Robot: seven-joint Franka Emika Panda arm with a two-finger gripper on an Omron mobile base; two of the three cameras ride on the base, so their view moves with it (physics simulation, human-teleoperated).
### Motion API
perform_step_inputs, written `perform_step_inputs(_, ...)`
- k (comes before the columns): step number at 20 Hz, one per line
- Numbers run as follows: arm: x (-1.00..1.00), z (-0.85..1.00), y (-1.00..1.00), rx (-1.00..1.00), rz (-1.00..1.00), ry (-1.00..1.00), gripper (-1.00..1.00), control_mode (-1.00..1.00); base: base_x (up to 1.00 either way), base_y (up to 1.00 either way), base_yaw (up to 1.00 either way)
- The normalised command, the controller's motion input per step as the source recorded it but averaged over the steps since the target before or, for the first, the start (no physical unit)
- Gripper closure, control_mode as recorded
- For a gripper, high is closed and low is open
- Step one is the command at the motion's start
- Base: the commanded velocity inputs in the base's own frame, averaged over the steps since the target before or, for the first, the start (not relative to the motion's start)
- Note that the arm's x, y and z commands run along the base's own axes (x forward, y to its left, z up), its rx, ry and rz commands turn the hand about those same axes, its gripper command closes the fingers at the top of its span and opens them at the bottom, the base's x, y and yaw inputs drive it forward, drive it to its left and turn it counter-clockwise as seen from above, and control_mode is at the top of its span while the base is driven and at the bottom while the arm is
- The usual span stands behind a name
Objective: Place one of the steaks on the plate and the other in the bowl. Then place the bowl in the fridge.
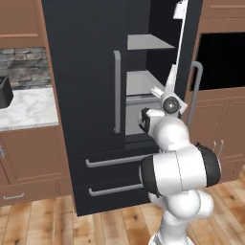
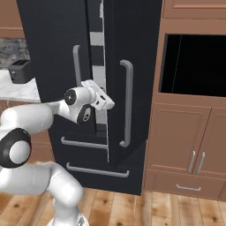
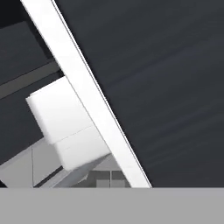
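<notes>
The black fridge (image 1: 86,95) stands straight ahead. Its left door is closed, with a long grey handle (image 1: 117,91). The right door (image 1: 187,52) is swung open towards me, its handle (image 2: 128,103) facing out. Grey shelves (image 1: 146,43) show in the gap. My gripper (image 2: 106,100) is shut and empty. It sits at the inner edge of the open right door, about halfway up its handle, and also appears at the gap as gripper (image 1: 159,92). In the hand view the door's white edge strip (image 3: 87,100) runs diagonally beside its dark face. The steaks, plate and bowl are out of view.
A black wall oven (image 2: 194,66) set in wood cabinets stands right of the fridge. A marble counter (image 1: 28,107) with a dark toaster (image 2: 20,70) lies to the left. Two fridge drawers (image 1: 115,160) sit below the doors, above a wooden floor (image 1: 72,225).
</notes>
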Motion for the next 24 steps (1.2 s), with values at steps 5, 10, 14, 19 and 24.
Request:
perform_step_inputs(5,-0.94,-0.19,-1.00,0.20,0.00,0.00,1.00,-1.00,0.00,0.00,0.00)
perform_step_inputs(10,-0.94,-0.07,-1.00,0.15,0.00,0.00,1.00,-1.00,0.00,0.00,0.00)
perform_step_inputs(14,-0.39,-0.16,-1.00,0.15,0.00,0.10,1.00,-1.00,0.00,0.00,0.00)
perform_step_inputs(19,-0.33,0.63,-0.07,0.07,0.13,-0.06,1.00,-1.00,0.00,0.00,0.00)
perform_step_inputs(24,-0.54,0.56,1.00,-0.09,0.13,-0.23,1.00,-1.00,0.00,0.00,0.00)
